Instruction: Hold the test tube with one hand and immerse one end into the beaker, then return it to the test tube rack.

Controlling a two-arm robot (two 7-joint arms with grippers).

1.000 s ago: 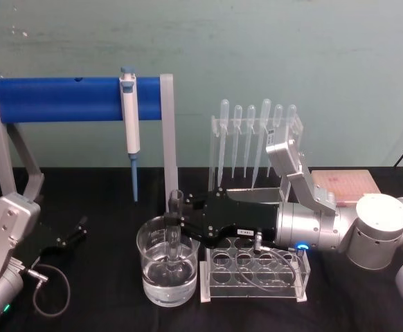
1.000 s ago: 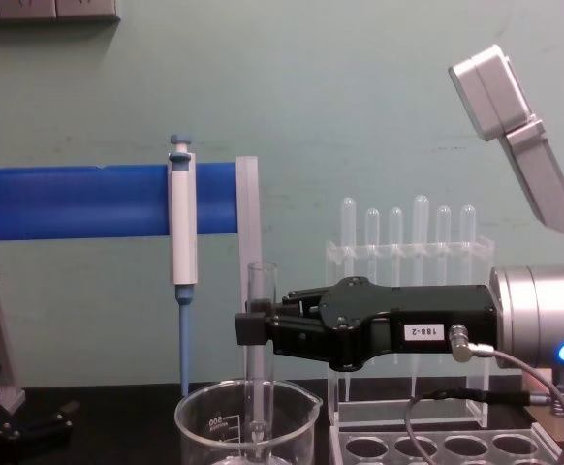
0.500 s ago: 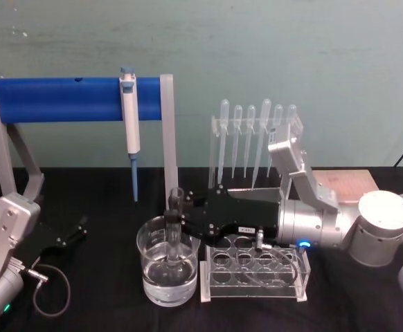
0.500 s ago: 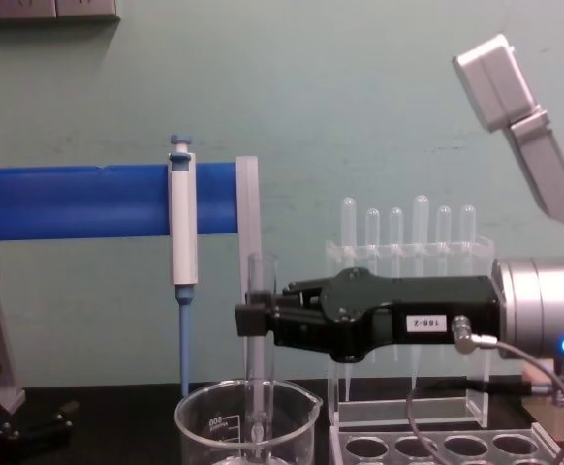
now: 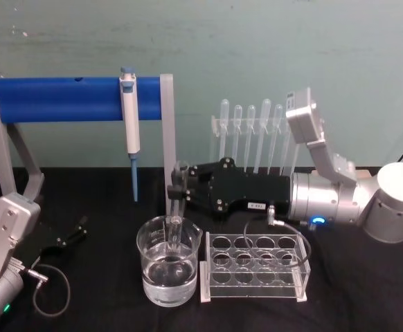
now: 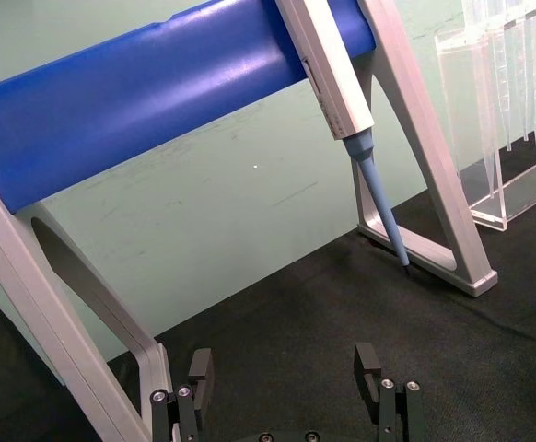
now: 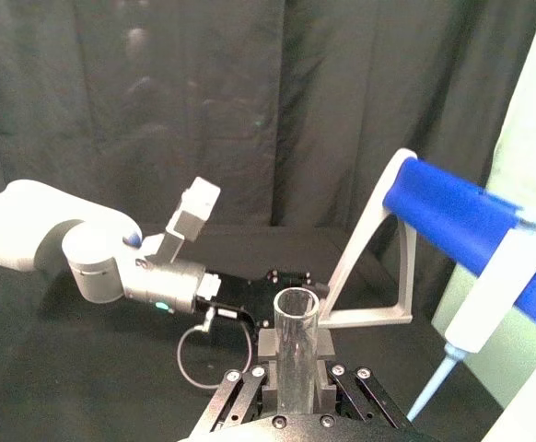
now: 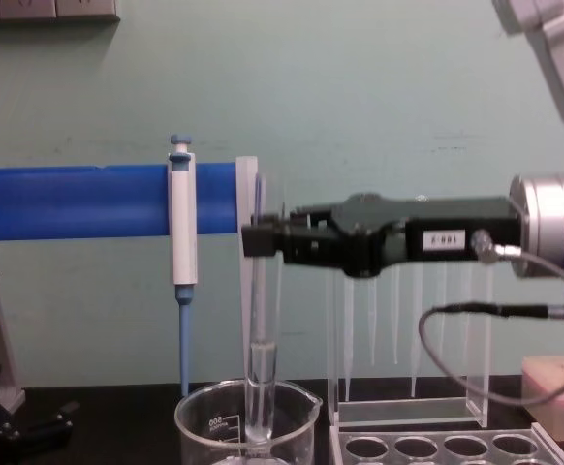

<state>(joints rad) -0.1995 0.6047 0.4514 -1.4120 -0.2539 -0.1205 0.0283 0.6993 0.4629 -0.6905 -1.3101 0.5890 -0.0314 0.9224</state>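
Fingers of the right gripper (image 5: 176,190) clamp the test tube (image 5: 175,228) upright at centre frame (its lower end inside the beaker (image 5: 148,243), below the rim). Left gripper (image 5: 73,232) sits parked at lower left, fingers spread apart.

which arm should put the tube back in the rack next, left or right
Right. The right gripper is shut on the test tube, whose lower end hangs inside the beaker, next to the rack. The left gripper lies open at the table's far left, holding nothing.
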